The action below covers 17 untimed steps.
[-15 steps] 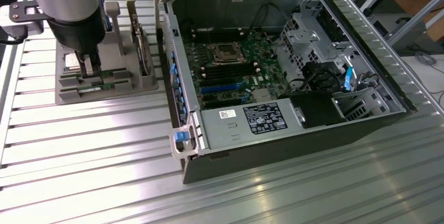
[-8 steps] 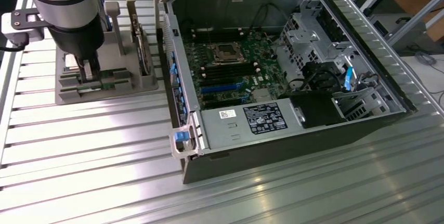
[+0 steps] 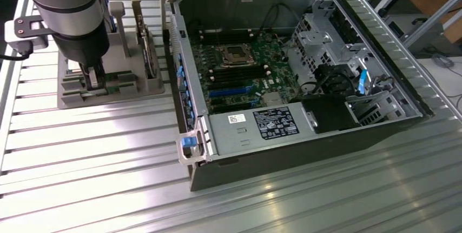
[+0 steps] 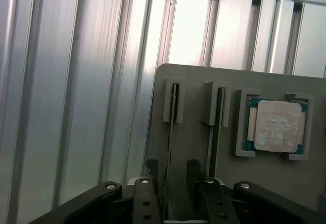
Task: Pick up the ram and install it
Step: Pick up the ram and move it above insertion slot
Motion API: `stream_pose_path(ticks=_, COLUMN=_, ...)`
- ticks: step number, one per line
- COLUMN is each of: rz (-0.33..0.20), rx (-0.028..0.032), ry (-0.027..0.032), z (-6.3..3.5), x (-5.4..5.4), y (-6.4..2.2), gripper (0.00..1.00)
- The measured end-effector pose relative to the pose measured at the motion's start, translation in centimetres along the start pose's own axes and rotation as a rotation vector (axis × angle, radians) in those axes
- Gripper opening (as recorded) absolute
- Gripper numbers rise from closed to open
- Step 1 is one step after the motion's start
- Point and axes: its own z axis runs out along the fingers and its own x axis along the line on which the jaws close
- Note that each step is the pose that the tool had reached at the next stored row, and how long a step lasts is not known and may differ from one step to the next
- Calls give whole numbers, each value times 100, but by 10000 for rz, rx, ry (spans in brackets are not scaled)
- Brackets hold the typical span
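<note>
- at a ribbed aluminium workbench [image 3: 108,152], beside an open computer case [image 3: 289,165]: robot arm poised low over a grey holder [image 3: 72,100].
- at the gripper [image 4: 171,178]: fingers [image 4: 151,169] spread and released, gripping nothing; straddles the ram [image 4: 171,127] with a gap on either side, by the look of the wrist view.
- the ram: on edge in a slot of the holder, one of two alike; twin stick [image 4: 218,127] just beside it in the next slot, silver cpu [image 4: 277,126] in its own pocket on the twin's far side.
- likely to handle as light and stiff, yet thin and fragile: bends little, cracks under a sideways twist; smooth faces, apt to slip from a loose pinch.
- best taken by the two flat faces, square to the board, clear of the contact edge down in the slot.
- inside the case, on the motherboard: long dark memory slots [image 3: 235,73] beside the cpu socket.
</note>
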Motion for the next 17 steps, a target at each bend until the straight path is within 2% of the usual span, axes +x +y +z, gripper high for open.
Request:
stream_pose_path(ticks=6, rz=-1, rx=-1, ry=0, z=0, x=12, y=2, gripper=35)
stream_pose_path(ticks=9, rz=1, rx=-1, ry=1, z=0, x=12, y=2, gripper=16)
stream_pose_path(ticks=10, rz=-1, rx=-1, ry=0, z=0, x=12, y=2, gripper=13)
stream_pose_path(ticks=17, rz=-1, rx=-1, ry=1, z=0, x=12, y=2, gripper=13)
